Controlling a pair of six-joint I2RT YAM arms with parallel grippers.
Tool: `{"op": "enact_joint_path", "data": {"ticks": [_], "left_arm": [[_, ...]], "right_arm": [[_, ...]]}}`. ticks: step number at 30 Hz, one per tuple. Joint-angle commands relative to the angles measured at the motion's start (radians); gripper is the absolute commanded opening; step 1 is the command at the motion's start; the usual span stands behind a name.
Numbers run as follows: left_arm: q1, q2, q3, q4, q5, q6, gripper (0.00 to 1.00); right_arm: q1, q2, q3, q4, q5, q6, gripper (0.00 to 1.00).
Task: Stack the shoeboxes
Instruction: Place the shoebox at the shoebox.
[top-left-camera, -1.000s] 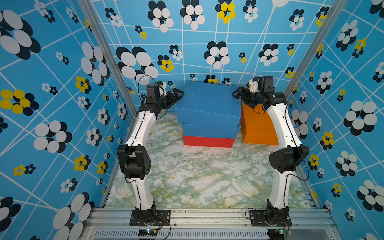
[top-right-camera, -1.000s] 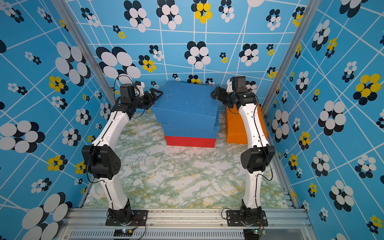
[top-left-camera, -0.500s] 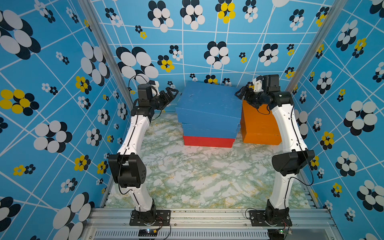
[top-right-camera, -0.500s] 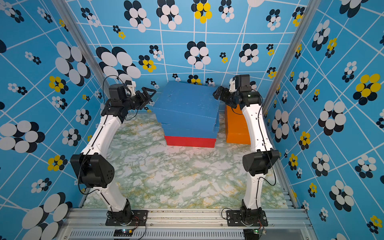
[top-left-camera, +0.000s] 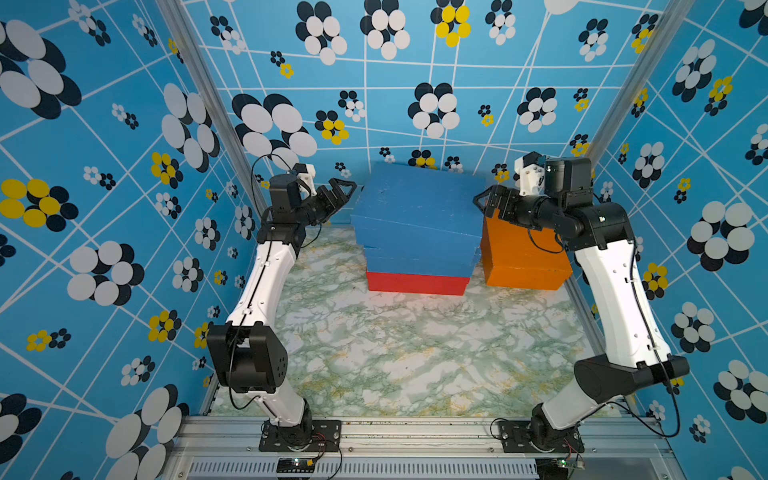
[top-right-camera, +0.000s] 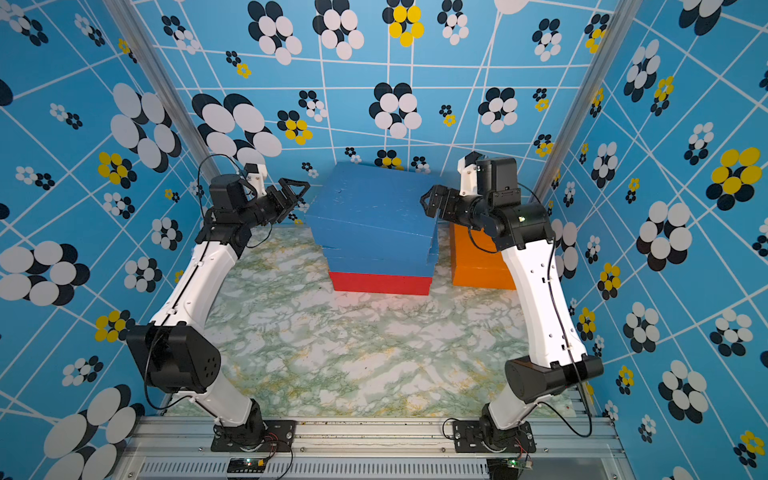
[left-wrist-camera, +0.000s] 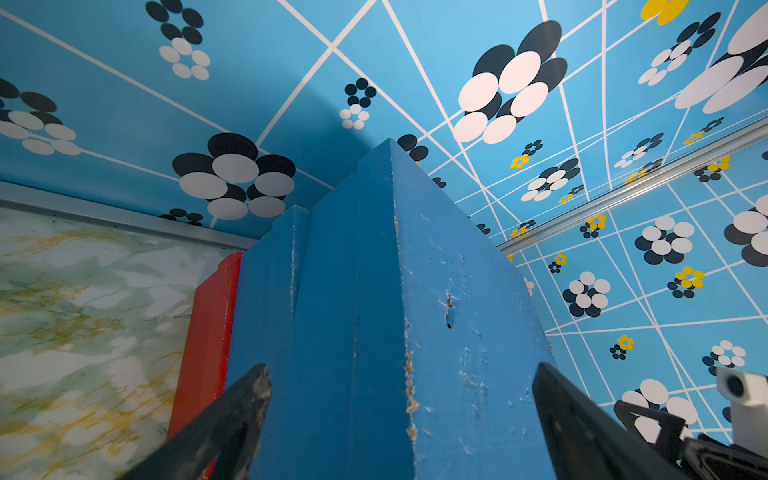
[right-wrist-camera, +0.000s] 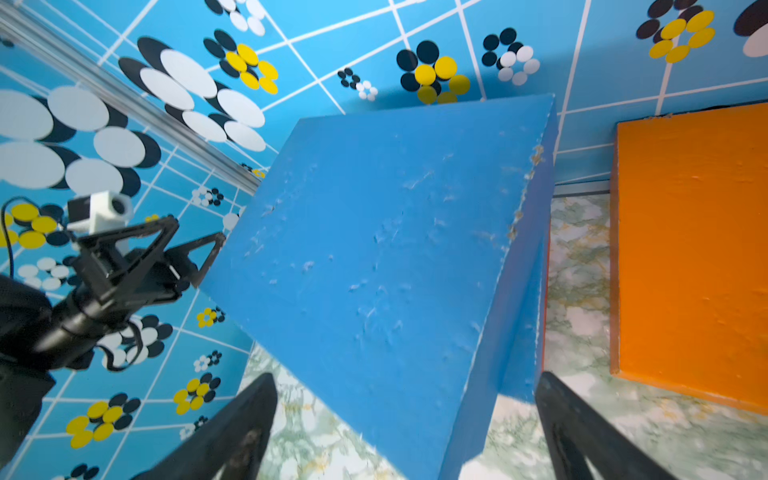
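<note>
Far left: left gripper (top-left-camera: 344, 192), jaws wide open, empty, just beside left end of top matte blue lidded shoebox (top-left-camera: 419, 203). That box sits skewed on second blue shoebox (top-left-camera: 415, 261), over red shoebox (top-left-camera: 415, 283), on marble-pattern table (top-left-camera: 415, 357). Orange shoebox (top-left-camera: 523, 259) stands alone beside stack, gap between. right gripper (top-left-camera: 485, 203): jaws wide open, empty, at top box's right end, above orange shoebox.

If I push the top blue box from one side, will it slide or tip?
Likely slides or twists, not tips: the top blue box is broad, low, and sits skewed on the blue box beneath. Its chipped edge suggests a light painted shell, so push gently.
</note>
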Motion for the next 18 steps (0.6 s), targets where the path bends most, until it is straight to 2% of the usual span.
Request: {"op": "enact_joint_path", "data": {"ticks": [1,7,13,18], "left_arm": [[0.01,-0.037,-0.032,0.065,0.026,-0.015,1.0],[0.011,-0.041,-0.063,0.096,0.028,-0.017,0.99],[0.011,-0.03,-0.075,0.138,0.032,-0.028,0.99],[0.011,-0.015,-0.074,0.183,0.033,-0.053,0.99]], "right_arm": [[0.034,-0.095,-0.105,0.001,0.087,-0.024,0.99],[0.104,-0.191,-0.262,0.011,0.088,-0.009,0.99],[0.196,-0.196,-0.323,0.006,0.085,-0.012,0.99],[0.211,-0.182,-0.33,0.012,0.086,-0.019,0.99]]}}
